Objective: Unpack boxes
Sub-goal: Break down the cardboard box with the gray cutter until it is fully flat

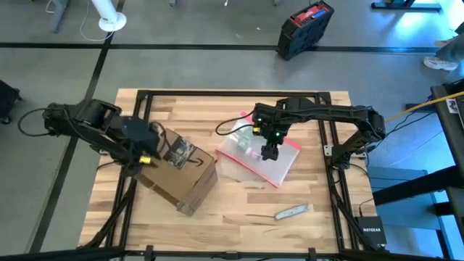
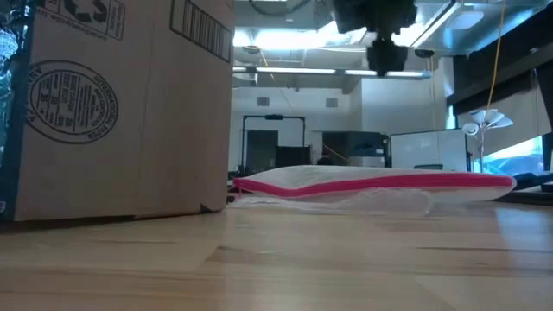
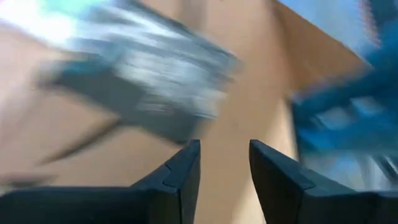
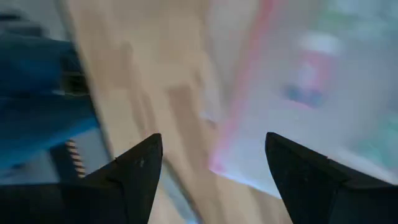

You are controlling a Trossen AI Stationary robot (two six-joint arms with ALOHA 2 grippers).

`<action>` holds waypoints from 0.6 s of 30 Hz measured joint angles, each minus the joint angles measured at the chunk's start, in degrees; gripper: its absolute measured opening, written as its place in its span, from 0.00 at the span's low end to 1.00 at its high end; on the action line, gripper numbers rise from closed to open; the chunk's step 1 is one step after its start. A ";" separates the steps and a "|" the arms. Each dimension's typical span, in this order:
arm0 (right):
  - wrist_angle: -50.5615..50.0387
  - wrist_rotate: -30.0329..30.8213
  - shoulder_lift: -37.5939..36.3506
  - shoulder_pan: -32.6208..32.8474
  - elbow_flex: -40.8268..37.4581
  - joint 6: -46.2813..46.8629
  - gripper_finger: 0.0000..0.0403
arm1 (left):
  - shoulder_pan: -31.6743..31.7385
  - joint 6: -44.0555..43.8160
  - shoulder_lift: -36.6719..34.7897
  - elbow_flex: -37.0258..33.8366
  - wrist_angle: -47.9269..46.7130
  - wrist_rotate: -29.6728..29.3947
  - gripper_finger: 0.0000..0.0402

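With the cardboard box [image 1: 179, 174] near the bench's left edge under the left hand [image 1: 161, 143], whose fingers stand slightly apart and probably empty, the spread-open right hand [image 1: 270, 152] should rise clear of the pouch [image 1: 261, 158] mid-bench.

A lab or workshop is showing: grey concrete floor [image 1: 188, 29] lying around the framed pale wooden worktop [image 1: 239, 210], whiteboard [image 2: 428, 149] standing behind.

The brown corrugated cardboard box [image 2: 117, 108] bears a round printed certificate stamp, its words too small to read. Its upper edge carries a barcode. A small black device [image 1: 375, 233], just off the counter's corner, reads "NETGEAR".
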 joint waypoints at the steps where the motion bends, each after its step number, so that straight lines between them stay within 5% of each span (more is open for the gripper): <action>1: 1.56 -1.73 0.00 0.00 0.00 0.48 0.68 | 0.54 -1.26 -0.84 0.32 0.07 -3.64 0.32; 5: 7.16 -7.48 0.00 0.34 0.00 2.57 0.68 | 3.75 -7.92 -4.72 0.53 -0.36 -15.71 0.32; 8: 11.10 -9.65 0.00 1.16 0.00 3.60 0.68 | 7.96 -13.14 -6.97 0.33 -1.51 -18.76 0.32; 12: 18.00 -10.52 0.00 3.37 0.00 5.36 0.68 | 13.45 -16.31 -8.18 0.31 -3.59 -17.08 0.32; 18: 28.80 -11.04 0.18 5.89 0.00 10.19 0.68 | 19.48 -15.39 -8.35 -3.52 -2.77 -6.22 0.32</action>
